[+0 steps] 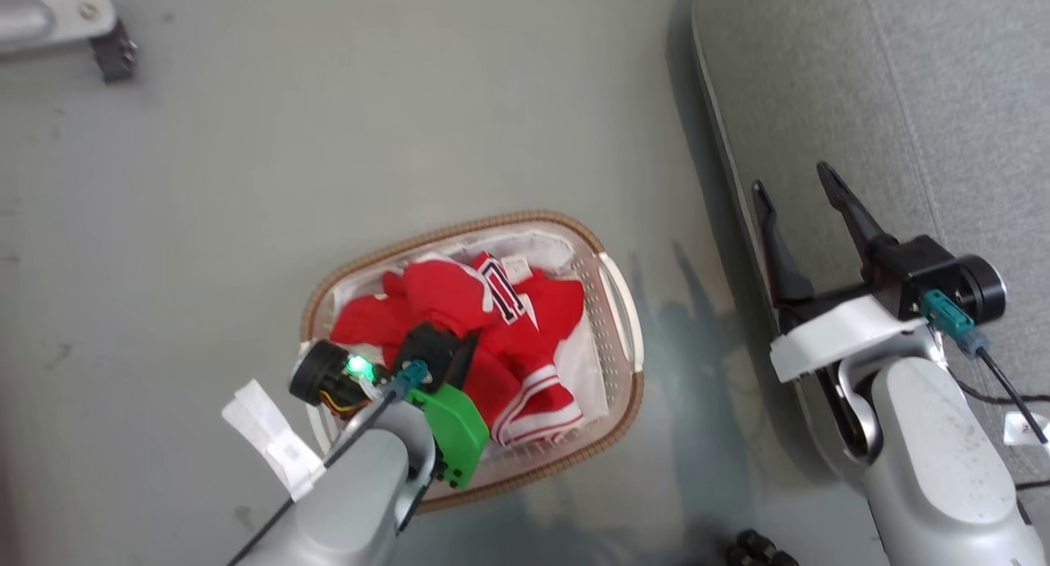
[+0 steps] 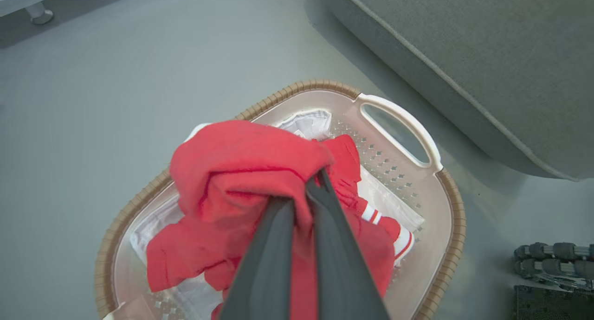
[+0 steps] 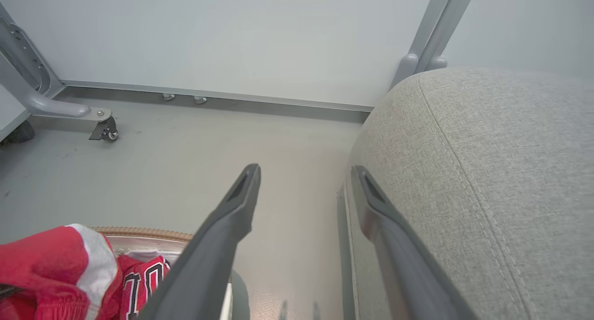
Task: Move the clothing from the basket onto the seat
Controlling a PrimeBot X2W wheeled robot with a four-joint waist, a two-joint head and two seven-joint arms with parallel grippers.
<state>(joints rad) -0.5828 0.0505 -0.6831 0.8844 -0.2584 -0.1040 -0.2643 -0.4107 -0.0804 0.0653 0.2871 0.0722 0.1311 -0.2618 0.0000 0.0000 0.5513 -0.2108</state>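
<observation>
The basket (image 1: 459,230) stands on the grey floor, holding the clothing (image 1: 443,295), a heap of red jerseys and shorts with white trim. My left gripper (image 1: 466,346) reaches down into the heap. In the left wrist view the left gripper (image 2: 313,181) is shut on a bunched fold of the red clothing (image 2: 241,162), raised a little over the basket (image 2: 301,86). My right gripper (image 1: 792,180) hangs open and holds nothing, at the front edge of the seat (image 1: 902,98). In the right wrist view the right gripper (image 3: 306,171) has its right finger over the seat (image 3: 487,171).
A white liner (image 2: 306,123) lies under the clothes. A metal frame leg with a caster (image 3: 104,130) stands far left by the wall. Dark, ridged gear (image 2: 552,259) lies on the floor near the basket's handle (image 2: 399,120). A white tag (image 1: 271,439) hangs from my left arm's cable.
</observation>
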